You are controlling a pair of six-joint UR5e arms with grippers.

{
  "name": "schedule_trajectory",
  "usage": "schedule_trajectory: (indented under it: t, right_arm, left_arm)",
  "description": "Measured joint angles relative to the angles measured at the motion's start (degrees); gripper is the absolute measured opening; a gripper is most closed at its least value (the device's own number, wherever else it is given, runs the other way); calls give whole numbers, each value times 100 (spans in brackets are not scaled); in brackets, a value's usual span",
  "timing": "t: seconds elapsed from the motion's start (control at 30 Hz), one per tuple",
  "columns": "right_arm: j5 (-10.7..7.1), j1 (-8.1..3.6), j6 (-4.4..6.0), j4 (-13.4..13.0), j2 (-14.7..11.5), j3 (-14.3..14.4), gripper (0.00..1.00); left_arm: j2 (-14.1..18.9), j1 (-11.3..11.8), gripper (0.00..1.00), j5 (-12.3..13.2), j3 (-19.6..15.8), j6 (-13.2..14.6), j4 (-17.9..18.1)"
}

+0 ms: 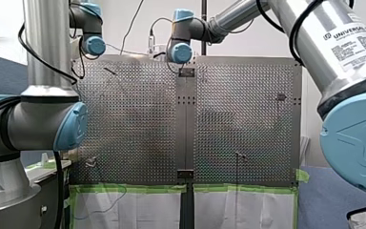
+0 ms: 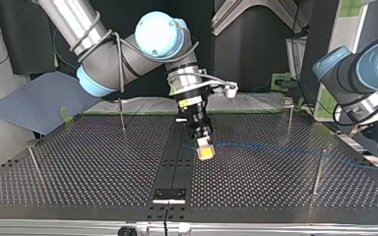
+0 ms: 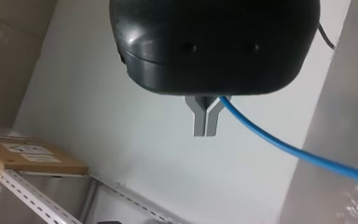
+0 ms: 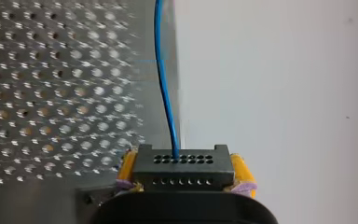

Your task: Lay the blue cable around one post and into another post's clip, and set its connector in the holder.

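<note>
My right gripper (image 2: 205,152) hangs just above the middle of the perforated table, its yellow pads (image 4: 240,173) shut on the black connector (image 4: 182,172). The blue cable (image 4: 165,93) leaves the connector's top face. In the top view the cable (image 2: 275,149) runs low over the table to the view's right, towards my left arm (image 2: 369,73) at the table's edge. My left gripper (image 3: 204,133) has its metal fingers shut on the cable (image 3: 279,142), which trails away beside them. The cable touches no post.
Thin upright posts stand on the table: one (image 2: 121,115) and another (image 2: 289,118) at the far side, one (image 2: 318,172) near the cable at the right, one (image 2: 34,164) at the left. A black holder plate (image 2: 169,195) sits at the near centre edge.
</note>
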Motion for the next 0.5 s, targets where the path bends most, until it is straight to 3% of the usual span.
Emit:
schedule_trajectory:
  t: [0.5]
  right_arm:
    - [39,-12,-47,73,341,-856,0]
  left_arm:
    - [-776,188,0,471,610,-51,-269]
